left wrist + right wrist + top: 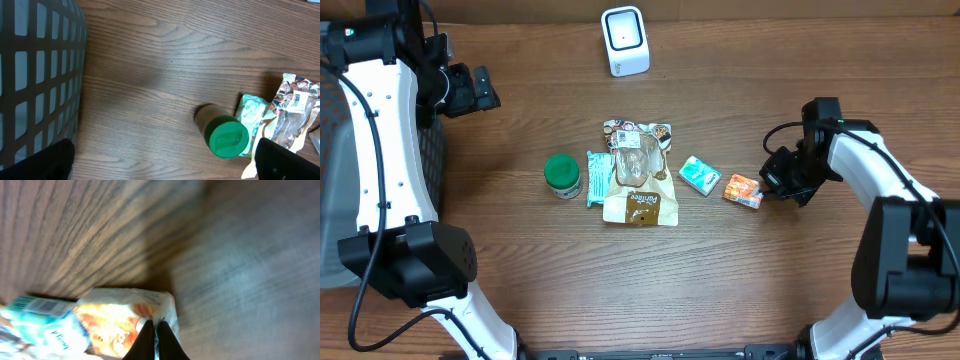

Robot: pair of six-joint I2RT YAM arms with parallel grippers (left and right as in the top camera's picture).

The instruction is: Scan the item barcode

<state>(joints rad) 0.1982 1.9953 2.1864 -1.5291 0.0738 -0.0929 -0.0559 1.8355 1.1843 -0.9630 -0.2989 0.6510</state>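
An orange snack packet (743, 190) lies at the right end of a row of items on the wooden table. My right gripper (767, 188) is shut on its right edge; the right wrist view shows the black fingertips (156, 323) pinching the packet's (117, 320) crinkled plastic seam. The white barcode scanner (625, 40) stands at the back centre. My left gripper (470, 90) hangs wide open at the far left, well above the table. In the left wrist view its fingers (165, 165) hold nothing.
Left of the orange packet lie a teal packet (699, 175), a brown pouch (640, 170), a mint wrapper (597, 177) and a green-lidded jar (562, 176). A grey mesh basket (35, 75) stands at the table's left edge.
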